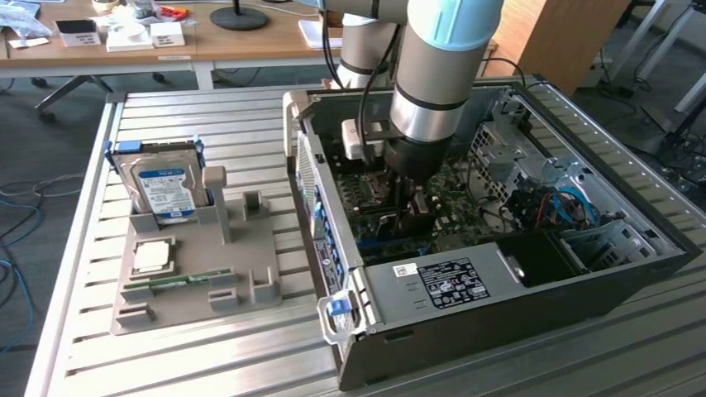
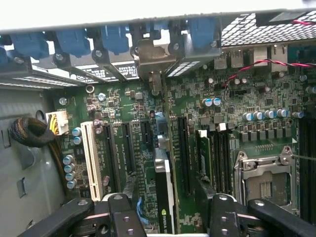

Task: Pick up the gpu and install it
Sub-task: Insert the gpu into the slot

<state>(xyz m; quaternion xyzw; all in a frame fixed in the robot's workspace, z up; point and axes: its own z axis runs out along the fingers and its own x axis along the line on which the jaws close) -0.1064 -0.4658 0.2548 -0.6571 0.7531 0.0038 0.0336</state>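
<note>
We see one thin black gpu card [image 2: 164, 190] standing edgewise in the green motherboard [image 2: 197, 123], one released claw [image 2: 164, 207] straddling it.

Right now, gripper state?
Gripper: open, fingers either side of the gpu standing on edge on the motherboard; not gripping it.

Exterior high oblique, wrist close, sharing motherboard [image 2: 197, 98]
</note>
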